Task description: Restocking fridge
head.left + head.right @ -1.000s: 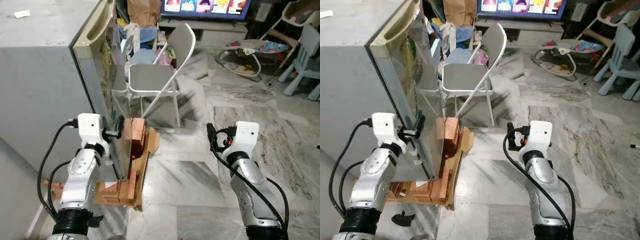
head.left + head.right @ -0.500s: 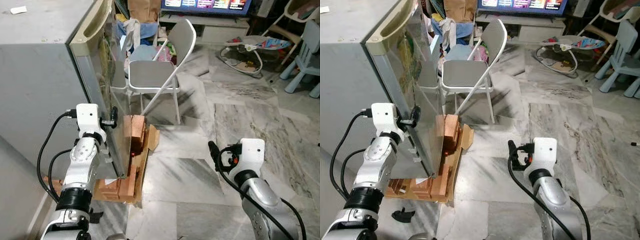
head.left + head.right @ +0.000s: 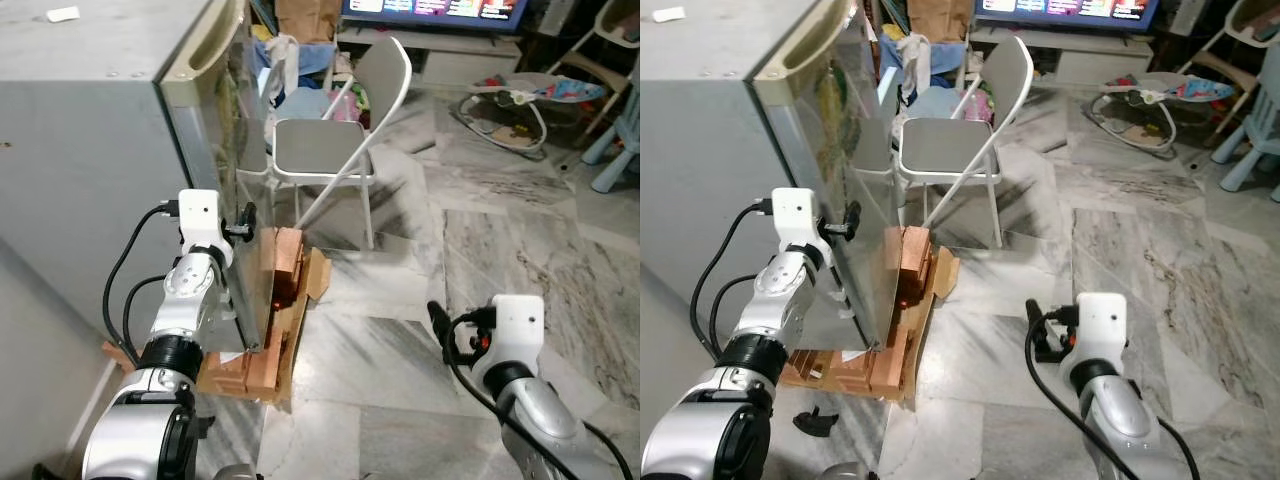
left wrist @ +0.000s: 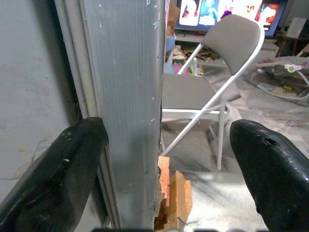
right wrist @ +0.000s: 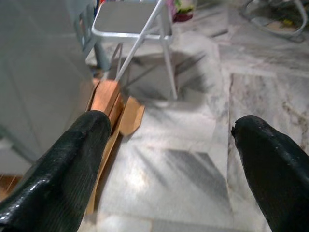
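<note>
Marble floor (image 3: 500,240), living room | fridge (image 3: 100,150) upper left, propped on wood blocks (image 3: 275,300) | left gripper (image 4: 159,145) fingers spread astride door edge (image 4: 130,96), likely to swing it | right gripper (image 5: 169,159) open, empty, lower right | folding chair (image 3: 330,150) centre top.

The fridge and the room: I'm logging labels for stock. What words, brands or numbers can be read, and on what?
None can be read.
Fridge door: a colourful picture shows on its front, any lettering too blurred to read.
Screen: bright tiles, any text too small to read.
Left gripper: open around the door's edge, no markings.
</note>
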You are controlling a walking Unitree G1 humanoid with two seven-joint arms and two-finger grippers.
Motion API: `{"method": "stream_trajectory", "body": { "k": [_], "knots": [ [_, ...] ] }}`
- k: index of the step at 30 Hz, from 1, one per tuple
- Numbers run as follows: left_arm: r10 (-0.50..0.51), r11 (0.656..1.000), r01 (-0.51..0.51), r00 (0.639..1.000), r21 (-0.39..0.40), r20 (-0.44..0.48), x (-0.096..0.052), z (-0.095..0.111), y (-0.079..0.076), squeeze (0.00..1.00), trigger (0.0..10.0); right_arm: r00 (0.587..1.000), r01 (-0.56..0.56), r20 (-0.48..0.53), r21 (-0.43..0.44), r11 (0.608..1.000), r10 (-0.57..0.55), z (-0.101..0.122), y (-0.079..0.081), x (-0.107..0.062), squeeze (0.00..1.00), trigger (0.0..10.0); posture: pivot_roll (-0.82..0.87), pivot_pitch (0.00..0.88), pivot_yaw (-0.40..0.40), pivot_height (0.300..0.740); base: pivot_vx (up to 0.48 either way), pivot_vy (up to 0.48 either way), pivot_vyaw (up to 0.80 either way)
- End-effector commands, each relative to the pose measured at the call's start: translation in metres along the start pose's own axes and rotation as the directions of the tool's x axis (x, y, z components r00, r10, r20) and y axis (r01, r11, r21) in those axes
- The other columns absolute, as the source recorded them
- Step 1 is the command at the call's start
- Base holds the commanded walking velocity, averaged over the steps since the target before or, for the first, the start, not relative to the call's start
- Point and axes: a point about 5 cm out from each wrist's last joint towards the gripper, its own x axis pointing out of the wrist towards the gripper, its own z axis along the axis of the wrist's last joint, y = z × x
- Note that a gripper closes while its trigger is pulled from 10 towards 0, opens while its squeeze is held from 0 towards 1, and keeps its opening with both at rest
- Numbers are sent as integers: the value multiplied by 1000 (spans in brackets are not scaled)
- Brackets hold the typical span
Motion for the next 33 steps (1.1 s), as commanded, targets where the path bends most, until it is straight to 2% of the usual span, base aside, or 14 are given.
{"method": "stream_trajectory", "body": {
  "k": [1,5,6,9,12,13,16,18,21,23,25,27,31,33],
  "knots": [
    [-112,993,110,992,35,62,11,20,-23,0,10000,1000,-11,2,-21,1000,11,2,0,-6,0,10000,-46,20,-23,740,0,0,0],
    [-311,950,308,937,47,158,14,42,-64,0,10000,1000,5,-4,-35,999,-5,-1,-6,-13,0,10000,-48,16,-22,740,0,0,0],
    [-437,899,433,877,69,199,10,52,-93,0,10000,1000,8,-4,-35,999,-8,-1,-7,-13,0,10000,-47,15,-22,740,0,0,0],
    [-584,806,588,776,63,238,-2,64,-134,0,10000,1000,7,5,-29,1000,-7,0,-6,-12,0,10000,-42,14,-22,740,0,0,0],
    [-659,739,672,706,48,261,-10,72,-159,0,10000,1000,-9,10,-27,1000,10,-1,0,-10,0,10000,-39,12,-20,740,0,0,0],
    [-665,731,682,699,36,261,-10,72,-161,0,10000,1000,-12,11,-27,1000,12,-1,1,-10,0,10000,-39,12,-19,740,0,0,0],
    [-656,744,664,707,71,263,-8,72,-157,0,10000,1000,-13,13,-28,1000,13,0,1,-9,0,10000,-37,11,-17,740,0,0,0],
    [-563,822,567,792,55,237,3,66,-130,0,10000,1000,-9,17,-25,1000,10,-1,1,-8,0,10000,-38,9,-15,740,0,0,0],
    [-499,866,493,836,89,229,7,64,-104,0,10000,1000,-11,29,-18,1000,12,-1,2,-7,0,10000,-33,8,-13,740,0,0,0],
    [-491,871,482,841,98,229,7,63,-98,0,10000,999,-11,29,-19,1000,12,-1,3,-6,0,10000,-31,6,-13,740,0,0,0],
    [-438,899,427,869,96,229,6,59,-77,0,10000,999,-8,48,-14,1000,8,0,4,-2,0,10000,-27,0,-6,740,124,-204,0],
    [-433,901,422,872,98,227,6,57,-75,0,10000,999,-7,54,-13,1000,7,1,4,-2,0,10000,-27,0,-6,740,247,-409,0],
    [-361,932,350,910,91,202,-9,35,-55,0,10000,995,4,101,1,1000,-4,9,7,13,0,10000,-14,0,9,740,0,-422,0],
    [-351,936,336,916,107,192,-16,28,-53,0,10000,994,8,110,5,1000,-9,10,8,16,0,10000,-5,0,12,740,0,-426,0]
  ]
}}
